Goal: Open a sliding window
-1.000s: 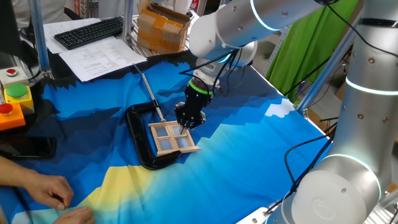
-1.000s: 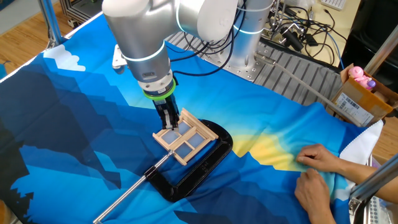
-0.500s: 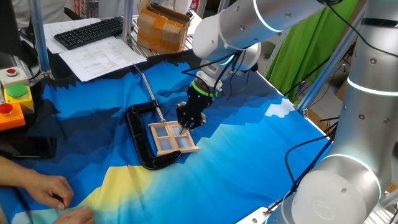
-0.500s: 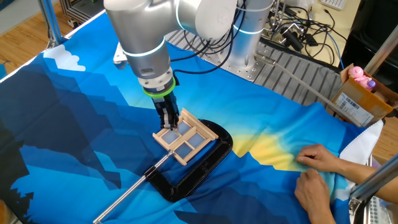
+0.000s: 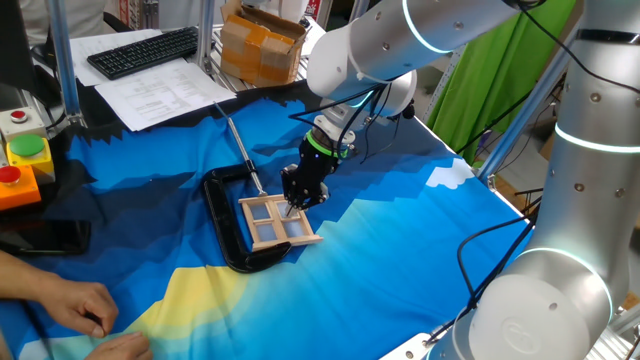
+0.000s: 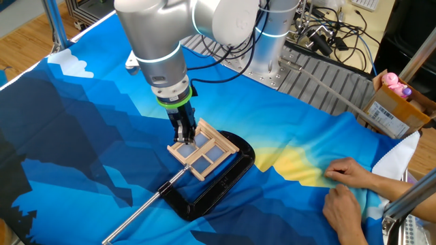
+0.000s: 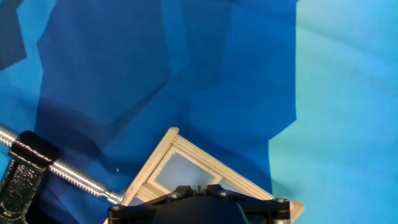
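Note:
The sliding window is a small light wood frame with bluish panes, lying flat on the blue cloth inside a black C-clamp. It also shows in the other fixed view and in the hand view. My gripper points down onto the window's far upper pane, fingers together and touching the pane or its bar. In the hand view the gripper covers the window's near part, and only a narrow slit shows between the fingertips.
The clamp's metal screw rod runs out across the cloth. A person's hands rest on the cloth's edge. A keyboard and a cardboard box stand behind the table, and a button box at its left side.
The arm's upper part has shifted slightly. The fingertips stay on the same spot of the window, and the window has not visibly moved.

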